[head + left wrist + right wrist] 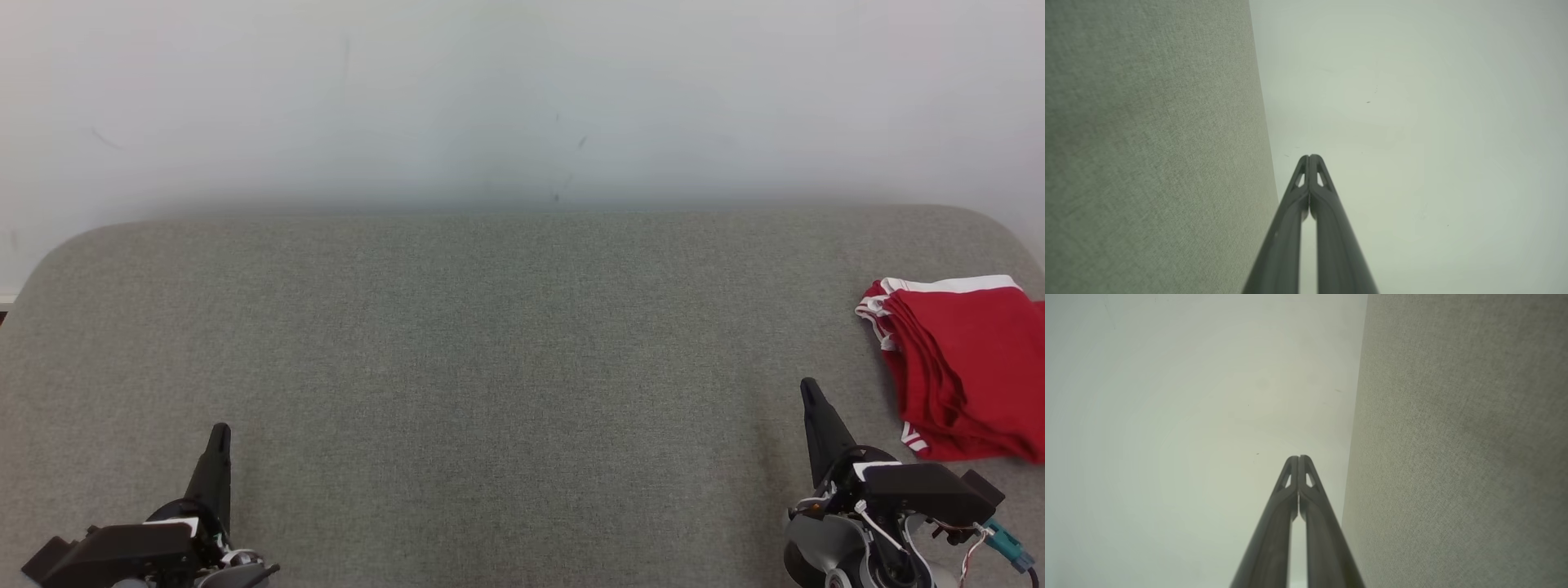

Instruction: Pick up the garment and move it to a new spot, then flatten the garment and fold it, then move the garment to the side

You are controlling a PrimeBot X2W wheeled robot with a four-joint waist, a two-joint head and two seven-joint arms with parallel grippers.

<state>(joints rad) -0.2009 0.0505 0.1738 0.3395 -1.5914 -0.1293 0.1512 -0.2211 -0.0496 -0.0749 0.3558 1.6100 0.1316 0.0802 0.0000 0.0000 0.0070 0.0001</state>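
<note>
The garment (pixel 963 367) is red with white trim and lies folded in a stack at the far right edge of the grey fabric table (pixel 490 343). My right gripper (pixel 808 385) stands shut at the lower right, a little left of the garment and apart from it. At the lower left my left gripper (pixel 220 429) is shut too, far from the garment. In the left wrist view the left gripper (pixel 1309 157) has its tips pressed together with nothing between them. The right wrist view shows the right gripper (pixel 1298 457) the same way, tips touching and empty.
A pale wall (pixel 522 90) rises behind the table's far edge. The table's far corners are rounded. Both wrist views show the grey table surface (pixel 1147 143) beside the pale wall (pixel 1188 416).
</note>
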